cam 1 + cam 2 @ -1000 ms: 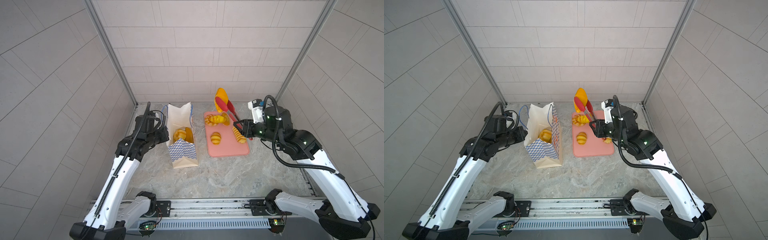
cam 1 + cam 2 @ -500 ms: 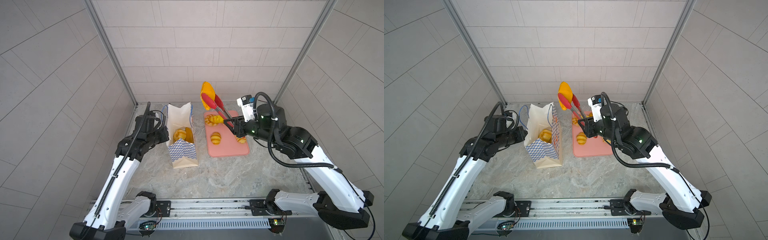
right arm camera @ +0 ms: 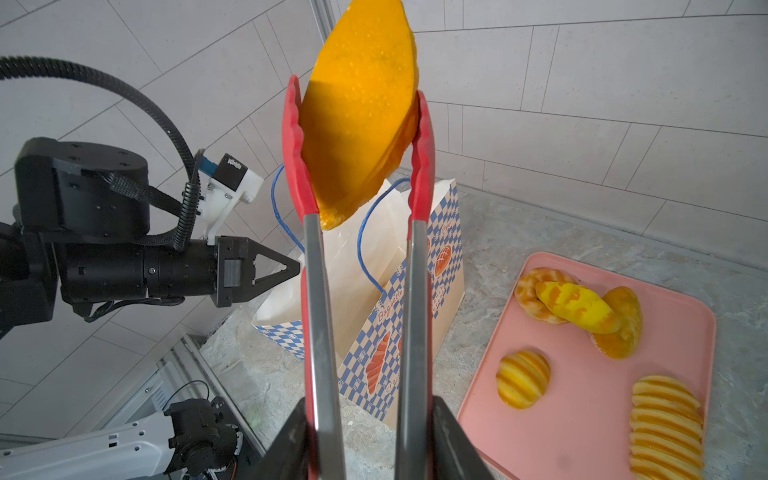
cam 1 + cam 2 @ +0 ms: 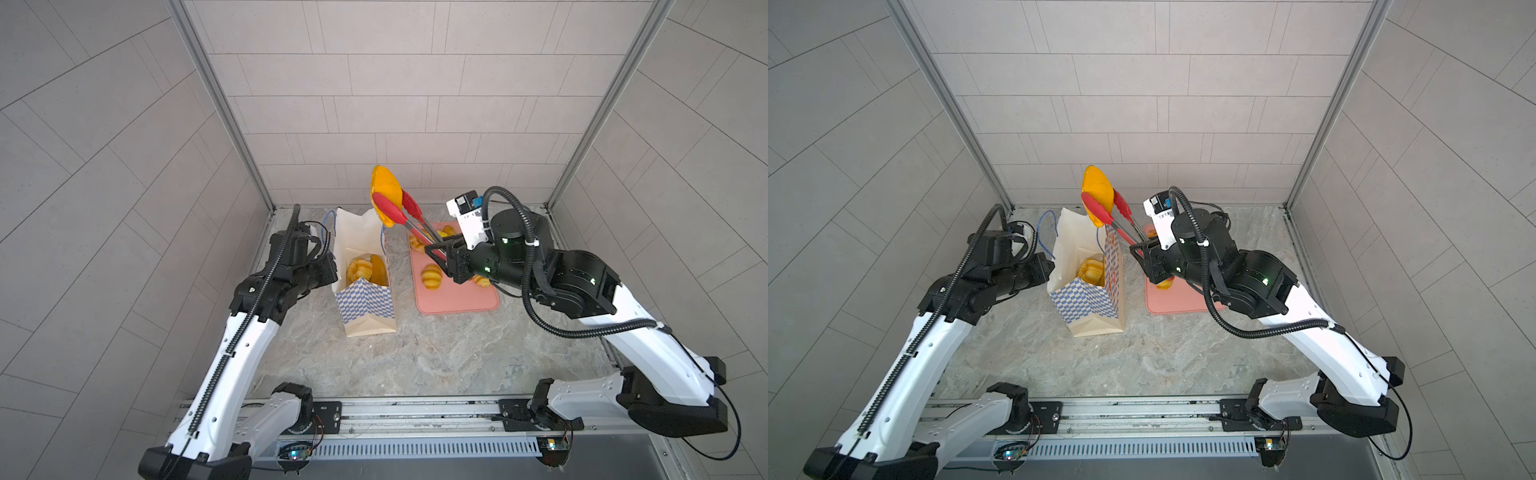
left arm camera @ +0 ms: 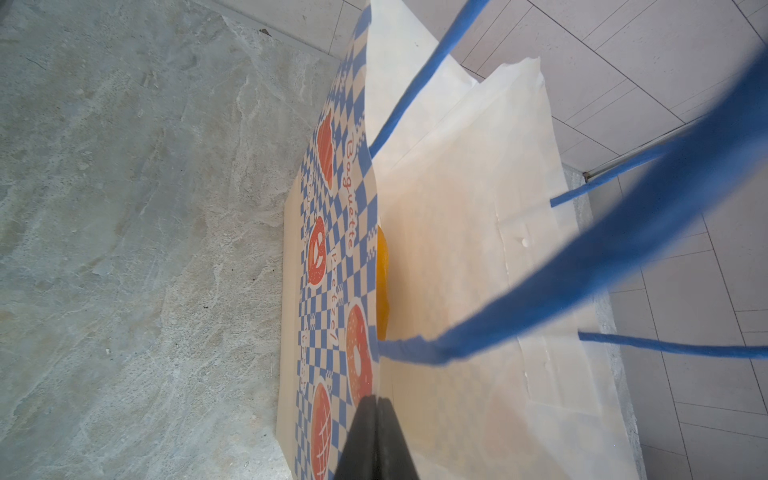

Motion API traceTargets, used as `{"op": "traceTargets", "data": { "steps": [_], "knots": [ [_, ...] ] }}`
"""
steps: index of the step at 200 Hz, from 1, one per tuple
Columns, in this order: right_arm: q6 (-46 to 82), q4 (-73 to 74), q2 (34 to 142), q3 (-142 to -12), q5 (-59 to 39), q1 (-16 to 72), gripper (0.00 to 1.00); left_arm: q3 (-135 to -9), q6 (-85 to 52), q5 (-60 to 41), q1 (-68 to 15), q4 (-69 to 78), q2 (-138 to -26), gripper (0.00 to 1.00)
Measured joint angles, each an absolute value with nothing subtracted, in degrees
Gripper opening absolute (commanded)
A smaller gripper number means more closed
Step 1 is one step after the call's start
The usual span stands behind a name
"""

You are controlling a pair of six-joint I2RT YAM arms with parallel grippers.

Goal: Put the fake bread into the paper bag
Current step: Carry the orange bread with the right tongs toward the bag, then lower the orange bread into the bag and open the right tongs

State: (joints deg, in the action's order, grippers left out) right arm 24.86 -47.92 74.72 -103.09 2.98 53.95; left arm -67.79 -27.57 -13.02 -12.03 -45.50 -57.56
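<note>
The fake bread bun point(image 4: 384, 197), in tongs point(image 4: 395, 210) squeezed by the right gripper point(image 4: 441, 254), has swung up toward the paper bag point(image 4: 365, 305). The left gripper point(image 5: 376, 405) pinches the bag's rim. I think the drop is next.

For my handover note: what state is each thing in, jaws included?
paper bag, upright, open, partly filled.
tongs, raised, squeezed.
oval bun, clamped between tong tips.
pink tray, flat, bread on it.
left gripper, jaws shut on paper bag.
right gripper, jaws shut on tongs.

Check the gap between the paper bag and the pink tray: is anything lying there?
Nothing lies there: in both top views only bare tabletop separates the paper bag from the pink tray. The tongs cross above its far end.
</note>
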Motion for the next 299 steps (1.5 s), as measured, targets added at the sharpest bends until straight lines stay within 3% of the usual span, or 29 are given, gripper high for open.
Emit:
{"op": "traceTargets", "data": {
  "steps": [117,299],
  "knots": [
    [21.7,-53.3,81.5,-110.8,13.0,63.4,0.42,-67.4,-27.6,-12.9,-12.0,-45.3,-57.5,0.07],
    [21.4,-58.6,88.0,-112.5,15.9,65.4,0.42,-67.4,-27.6,-12.8,-12.0,-45.3,-57.5,0.07]
  ]
}}
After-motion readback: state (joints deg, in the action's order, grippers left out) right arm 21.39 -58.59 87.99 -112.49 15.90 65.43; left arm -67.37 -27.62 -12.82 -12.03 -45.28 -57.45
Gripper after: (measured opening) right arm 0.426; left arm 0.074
